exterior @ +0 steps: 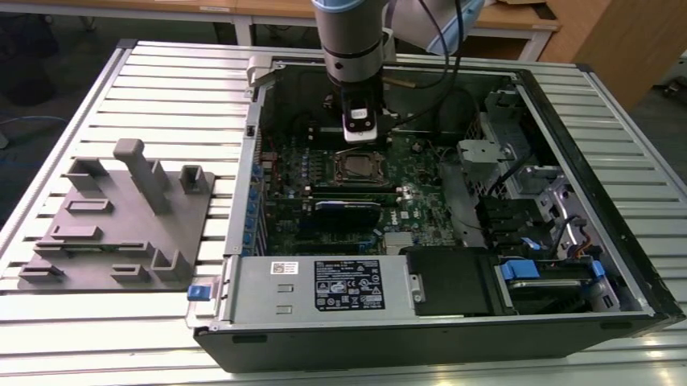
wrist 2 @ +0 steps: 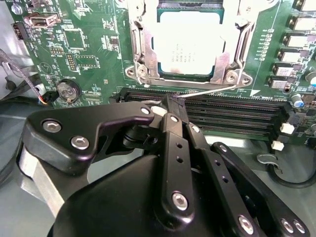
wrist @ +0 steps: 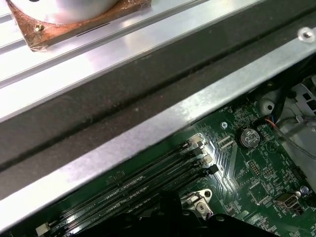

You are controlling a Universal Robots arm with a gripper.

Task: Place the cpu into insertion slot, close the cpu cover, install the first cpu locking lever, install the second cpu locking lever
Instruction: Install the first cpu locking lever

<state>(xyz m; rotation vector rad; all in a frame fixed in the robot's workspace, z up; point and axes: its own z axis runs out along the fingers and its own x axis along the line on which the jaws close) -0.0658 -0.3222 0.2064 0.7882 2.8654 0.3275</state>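
The second wrist view shows the cpu (wrist 2: 189, 44) seated in the insertion slot (wrist 2: 190, 6) under the lowered cpu cover (wrist 2: 224, 59), with the closed tool (wrist 2: 169, 101) at a thin locking lever's (wrist 2: 212, 89) end. The exterior view adds the open computer case (exterior: 429, 342) around them.

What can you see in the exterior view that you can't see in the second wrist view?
Exterior view: the whole open computer case on a slatted table, a grey tray at the exterior view's left, and the arm reaching down into the case.
Second wrist view: the cpu lying flat inside the cpu cover, a thin wire lever, and the shut gripper with its tip right beside that lever.
Both: the green motherboard and the gripper over it.
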